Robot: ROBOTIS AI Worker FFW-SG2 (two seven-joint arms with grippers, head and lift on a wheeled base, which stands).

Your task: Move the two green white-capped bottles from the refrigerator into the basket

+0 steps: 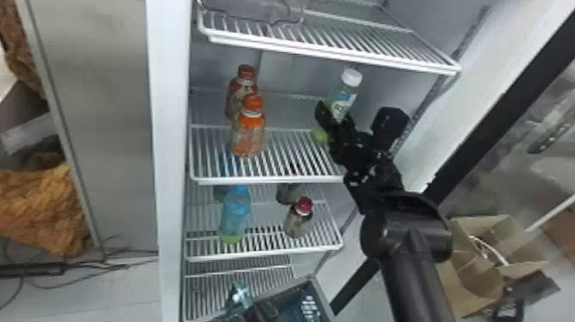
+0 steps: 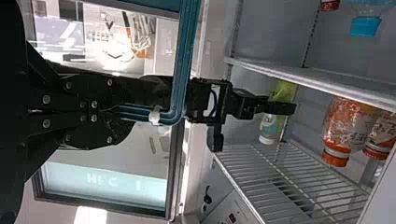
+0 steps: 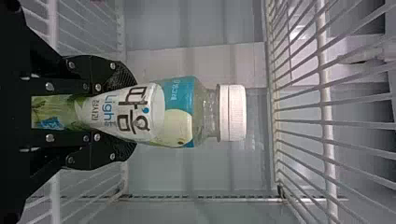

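I counted one green white-capped bottle (image 1: 345, 100), two orange-capped bottles (image 1: 249, 139), at least one blue bottle (image 1: 236, 214) and at least one red-capped bottle (image 1: 297, 222). My tally also had four wire shelves (image 1: 325, 52), one basket (image 1: 313, 283) and one cardboard box (image 1: 466, 274).

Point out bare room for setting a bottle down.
Bare wires show on the shelf below the green bottle, between the front orange-capped bottle and right claw; one shelf lower, between the blue bottle and red-capped bottle. Crowded: left, beside the front orange-capped bottle; right, around the claw.
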